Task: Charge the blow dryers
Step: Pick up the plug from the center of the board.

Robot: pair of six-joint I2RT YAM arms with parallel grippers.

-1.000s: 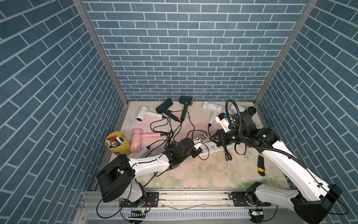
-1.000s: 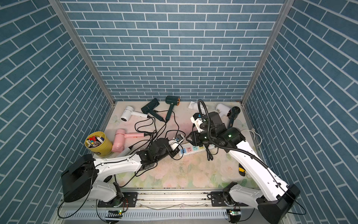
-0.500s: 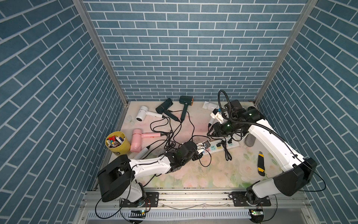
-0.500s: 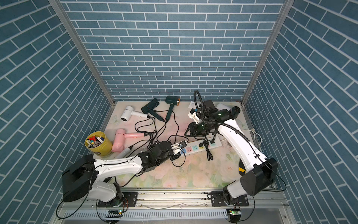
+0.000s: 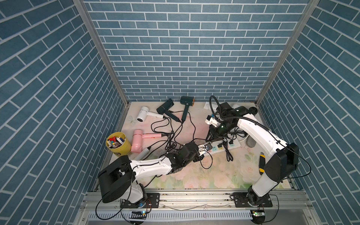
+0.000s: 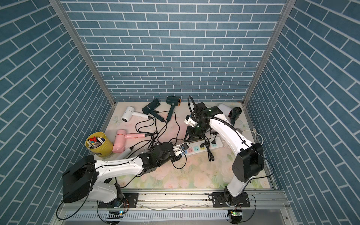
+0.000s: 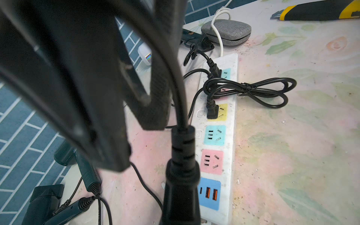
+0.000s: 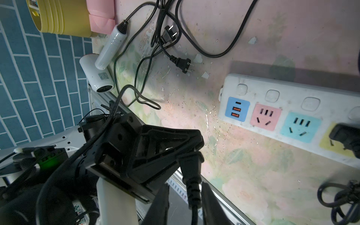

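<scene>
My left gripper (image 8: 196, 148) is shut on a black plug (image 8: 191, 165) just off the near end of the white power strip (image 5: 224, 146), whose pink and blue sockets (image 7: 211, 161) are free. My right gripper (image 8: 185, 185) is open, with its fingers on either side of that plug's cord end. A gap shows beside one finger. Blow dryers lie at the back: white (image 5: 143, 115), dark (image 5: 165, 107), green (image 5: 187, 102). A pink one (image 5: 137, 140) lies left, and two more (image 6: 224, 109) sit behind my right arm.
A yellow cup (image 5: 116, 144) of small items stands at the left. A utility knife (image 5: 262, 162) and a grey pouch (image 5: 251, 143) lie on the right. Loose plugs (image 8: 184, 64) and tangled cords cover the middle, and two plugs sit in the strip with a bundled cord (image 5: 228, 153).
The right arm has folded back toward the rear wall, and its fingers have narrowed around the plug's cord. The left gripper has shifted a little toward the strip, still holding the plug.
</scene>
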